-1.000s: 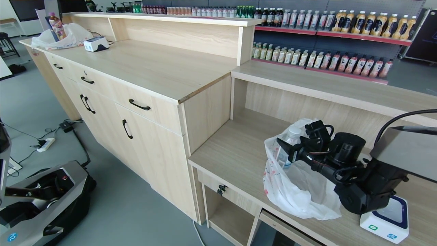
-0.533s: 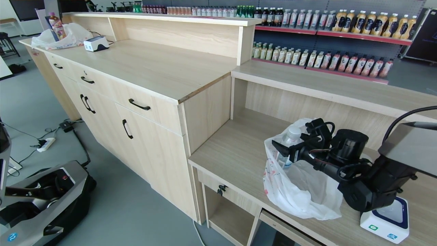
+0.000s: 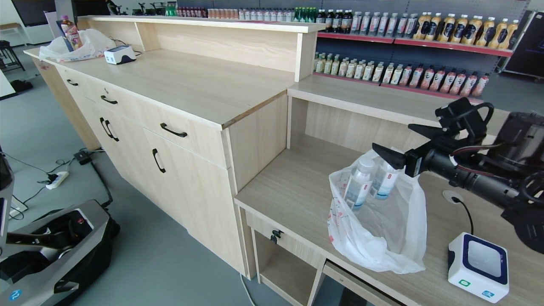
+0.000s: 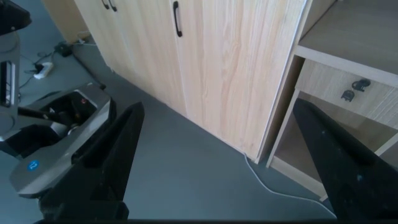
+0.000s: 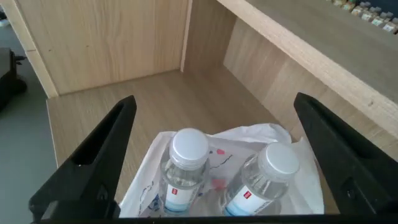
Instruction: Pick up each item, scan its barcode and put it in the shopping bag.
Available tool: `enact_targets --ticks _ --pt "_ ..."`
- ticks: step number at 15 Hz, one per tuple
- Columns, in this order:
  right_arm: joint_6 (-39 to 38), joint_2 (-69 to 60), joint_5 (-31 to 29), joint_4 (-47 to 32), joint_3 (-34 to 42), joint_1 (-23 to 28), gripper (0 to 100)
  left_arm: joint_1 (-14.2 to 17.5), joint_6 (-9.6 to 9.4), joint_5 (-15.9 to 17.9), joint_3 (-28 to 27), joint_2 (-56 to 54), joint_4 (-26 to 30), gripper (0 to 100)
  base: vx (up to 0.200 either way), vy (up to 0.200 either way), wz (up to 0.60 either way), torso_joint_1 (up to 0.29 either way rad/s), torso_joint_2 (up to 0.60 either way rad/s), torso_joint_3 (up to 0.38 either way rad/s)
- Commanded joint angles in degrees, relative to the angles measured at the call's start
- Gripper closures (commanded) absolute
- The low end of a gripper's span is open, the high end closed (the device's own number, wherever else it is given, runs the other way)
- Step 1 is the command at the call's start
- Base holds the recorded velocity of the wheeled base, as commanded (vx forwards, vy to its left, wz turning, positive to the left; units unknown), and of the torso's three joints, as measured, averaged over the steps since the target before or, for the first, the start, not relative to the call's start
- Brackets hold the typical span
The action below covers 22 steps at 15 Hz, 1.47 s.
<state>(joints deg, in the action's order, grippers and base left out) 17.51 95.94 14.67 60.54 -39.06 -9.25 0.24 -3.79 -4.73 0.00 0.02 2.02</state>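
Right gripper (image 3: 406,142) hangs just above the shopping bag (image 3: 382,238), its jaws spread wide with nothing between them. Left gripper (image 4: 217,106) is equally wide open and empty, high above the grey floor (image 4: 186,168) beside the cabinet (image 4: 230,56). On the lower wooden counter (image 3: 293,191), the white plastic bag sits slumped open near the front edge. A white barcode scanner (image 3: 478,265) with a dark window stands on the counter near the bag, to the robot's right. Inside the bag, the left bottle (image 3: 359,180) and the right bottle (image 3: 384,180), both clear with white caps, stand side by side, leaning slightly.
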Motion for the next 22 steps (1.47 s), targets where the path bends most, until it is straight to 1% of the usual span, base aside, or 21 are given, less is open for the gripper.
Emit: enact_targets --ticks 1,3,4,6,7,8,9,12,13,16,21,22 --pt "6.14 -14.38 0.54 -2.79 4.96 5.82 0 0.02 0.01 -0.02 0.0 -0.02 0.0 0 0.0 0.0 -0.6 0.007 0.0 0.002" --pt "6.4 -17.37 0.54 -5.69 4.61 8.46 0 0.02 0.01 -0.02 0.0 -0.02 0.0 0 0.0 0.0 -0.6 -0.102 0.23 0.146" --pt "6.4 -18.95 0.54 -8.16 4.17 11.63 0 0.02 0.01 -0.02 0.0 -0.02 0.0 0 0.0 0.0 -0.6 -0.071 0.17 0.115" --pt "6.31 -20.97 -0.34 -12.64 3.46 14.17 0 0.02 0.01 -0.02 0.0 -0.02 0.0 0 0.0 0.0 -0.6 -0.015 0.09 0.041" --pt "6.31 -23.17 -3.06 -19.85 1.44 18.92 0 0.02 0.01 -0.02 0.0 -0.02 0.0 0 0.0 0.0 -0.6 -0.012 0.03 0.027" --pt "6.31 -23.78 -3.77 -22.22 0.91 20.41 0 0.02 0.01 -0.02 0.0 -0.02 0.0 0 0.0 0.0 -0.6 -0.017 0.03 0.012" --pt "6.31 -23.96 -5.35 -25.73 0.12 24.72 0 0.02 0.01 -0.02 0.0 -0.02 0.0 0 0.0 0.0 -0.6 -0.007 0.02 0.012" --pt "5.26 -23.43 -10.97 -33.56 0.47 30.43 0 0.02 0.01 -0.02 0.0 -0.02 0.0 0 0.0 0.0 -0.6 0.001 0.0 0.005" --pt "4.82 -22.46 -12.29 -34.43 1.09 31.75 0 0.02 0.01 -0.02 0.0 -0.02 0.0 0 0.0 0.0 -0.6 0.002 0.0 0.007" --pt "4.91 -17.54 -12.47 -37.25 5.75 35.97 0 0.02 0.01 -0.02 0.0 -0.02 0.0 0 0.0 0.0 0.0 0.0 0.0 0.0" --pt "4.91 -16.22 -12.56 -44.81 7.07 40.37 0 0.02 0.01 -0.02 0.0 -0.02 0.0 0 0.0 0.0 0.0 0.0 0.0 0.0" --pt "4.91 -15.7 -12.56 -45.86 7.51 42.04 0 0.02 0.01 -0.02 0.0 -0.02 0.0 0 0.0 0.0 0.0 0.0 0.0 0.0"
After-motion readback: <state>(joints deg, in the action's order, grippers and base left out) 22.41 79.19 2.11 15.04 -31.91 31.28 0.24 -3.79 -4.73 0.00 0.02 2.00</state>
